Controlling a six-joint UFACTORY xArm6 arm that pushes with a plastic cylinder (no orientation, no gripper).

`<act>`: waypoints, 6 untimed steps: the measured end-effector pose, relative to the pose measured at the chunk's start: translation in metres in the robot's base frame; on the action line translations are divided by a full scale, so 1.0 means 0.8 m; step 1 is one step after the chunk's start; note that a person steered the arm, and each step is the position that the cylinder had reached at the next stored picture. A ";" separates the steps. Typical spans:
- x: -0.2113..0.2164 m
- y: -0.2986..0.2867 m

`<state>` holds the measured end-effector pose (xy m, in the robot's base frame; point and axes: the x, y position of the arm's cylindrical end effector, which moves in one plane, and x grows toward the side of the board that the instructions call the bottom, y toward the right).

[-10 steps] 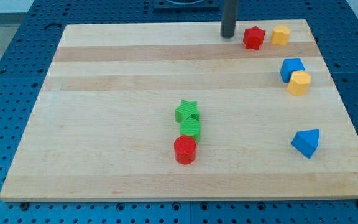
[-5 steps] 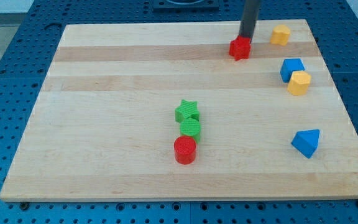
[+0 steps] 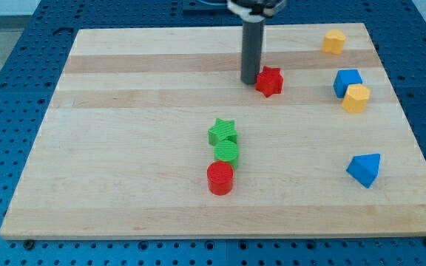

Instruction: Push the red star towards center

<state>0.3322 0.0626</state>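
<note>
While my tip (image 3: 249, 80) rested on the table (image 3: 124, 148) in the upper middle part of the board, it stood just beside the red star (image 3: 270, 80), on the star's left side as seen; whether the two actually touched could not be told from this angle. No pincer was fitted: the arm ended in a plain dark rod, so nothing was opened, closed or held. The red star lay toward the top edge, right of the board's midline and well above the centre. Near the centre a green star (image 3: 222, 132), a green cylinder (image 3: 227, 152) and a red cylinder (image 3: 220, 178) stood in a close column running toward the bottom edge. A yellow block (image 3: 333, 41) sat near the top right corner. Along the right edge a blue cube (image 3: 347, 81) touched a second yellow block (image 3: 356, 98), and a blue wedge-like block (image 3: 365, 169) lay lower, toward the bottom right corner
</note>
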 end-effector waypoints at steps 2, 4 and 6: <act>-0.048 0.096; 0.013 0.063; 0.079 -0.012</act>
<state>0.3952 0.0533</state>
